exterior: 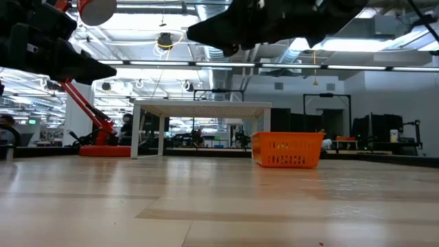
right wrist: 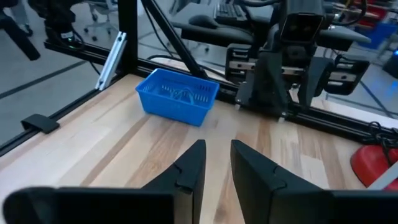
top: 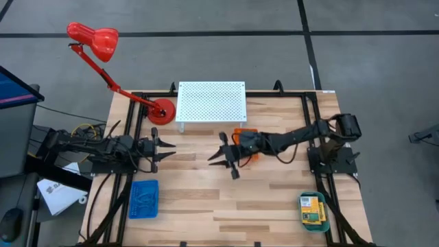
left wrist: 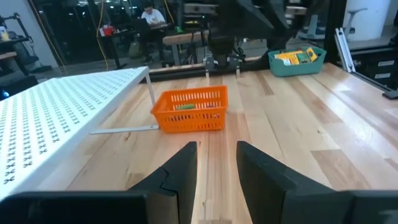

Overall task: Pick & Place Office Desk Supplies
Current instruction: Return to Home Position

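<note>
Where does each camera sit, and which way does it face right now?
High: overhead, straight down on the table; both arms show.
Low: table height, facing the orange tray; arms dark overhead.
Left wrist: looks past the left gripper at the orange tray, teal tray.
Right wrist: looks past the right gripper at the blue tray.
Shared: high, low and left wrist all see the orange tray.

Robotics lab: exposed ceiling pipes (exterior: 158, 8), strip lights (exterior: 171, 63), cluttered workbenches (left wrist: 181, 38).

My right arm (top: 295, 139) covers most of the orange tray (top: 245, 131) just behind my right hand (top: 219, 156); what lies in the blue tray (top: 143, 199) near my left hand (top: 168, 151) is too small to tell.
</note>
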`<state>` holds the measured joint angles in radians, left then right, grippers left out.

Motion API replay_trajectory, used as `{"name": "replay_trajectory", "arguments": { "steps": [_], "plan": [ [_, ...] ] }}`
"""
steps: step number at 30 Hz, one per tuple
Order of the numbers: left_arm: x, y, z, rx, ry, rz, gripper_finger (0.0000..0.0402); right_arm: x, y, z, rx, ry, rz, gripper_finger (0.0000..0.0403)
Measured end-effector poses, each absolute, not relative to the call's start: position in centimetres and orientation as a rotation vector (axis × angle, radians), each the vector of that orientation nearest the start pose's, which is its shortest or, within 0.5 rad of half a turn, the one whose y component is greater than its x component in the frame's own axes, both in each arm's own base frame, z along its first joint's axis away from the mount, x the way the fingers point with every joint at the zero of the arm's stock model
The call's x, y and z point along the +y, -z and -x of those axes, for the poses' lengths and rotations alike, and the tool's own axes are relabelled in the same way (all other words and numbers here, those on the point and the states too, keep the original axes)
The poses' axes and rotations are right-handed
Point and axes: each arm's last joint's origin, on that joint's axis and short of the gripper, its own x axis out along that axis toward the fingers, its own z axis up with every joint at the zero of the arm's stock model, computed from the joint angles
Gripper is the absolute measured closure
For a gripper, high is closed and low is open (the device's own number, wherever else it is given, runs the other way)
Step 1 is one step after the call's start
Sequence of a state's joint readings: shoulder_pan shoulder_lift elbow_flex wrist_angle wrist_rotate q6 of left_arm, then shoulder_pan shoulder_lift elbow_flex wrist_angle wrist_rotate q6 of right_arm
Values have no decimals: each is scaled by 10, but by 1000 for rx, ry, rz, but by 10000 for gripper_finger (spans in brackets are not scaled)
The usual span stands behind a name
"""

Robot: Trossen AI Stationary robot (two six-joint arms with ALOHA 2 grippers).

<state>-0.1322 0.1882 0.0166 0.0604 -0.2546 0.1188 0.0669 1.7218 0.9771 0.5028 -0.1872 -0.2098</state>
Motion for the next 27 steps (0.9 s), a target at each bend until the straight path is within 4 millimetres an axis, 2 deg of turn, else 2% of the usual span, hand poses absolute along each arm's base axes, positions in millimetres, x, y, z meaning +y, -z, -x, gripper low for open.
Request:
{"name": "replay_trajectory", "arguments": {
  "steps": [4,8,12,20,27],
  "plan": [
    [-7,-158,-108,133,-115,-143,296,15,-220,-373,209,-310,188,330],
    [-7,-157,-109,141,-114,-145,296,7,-222,-371,182,-341,218,330],
    [-7,-158,-109,138,-114,-144,296,-3,-229,-350,42,-341,244,330],
    [-7,-157,-110,148,-112,-146,296,-19,-203,-274,-6,-258,234,330],
    [-8,-156,-111,155,-111,-147,296,-16,-178,-196,28,-105,222,330]
  ]
}}
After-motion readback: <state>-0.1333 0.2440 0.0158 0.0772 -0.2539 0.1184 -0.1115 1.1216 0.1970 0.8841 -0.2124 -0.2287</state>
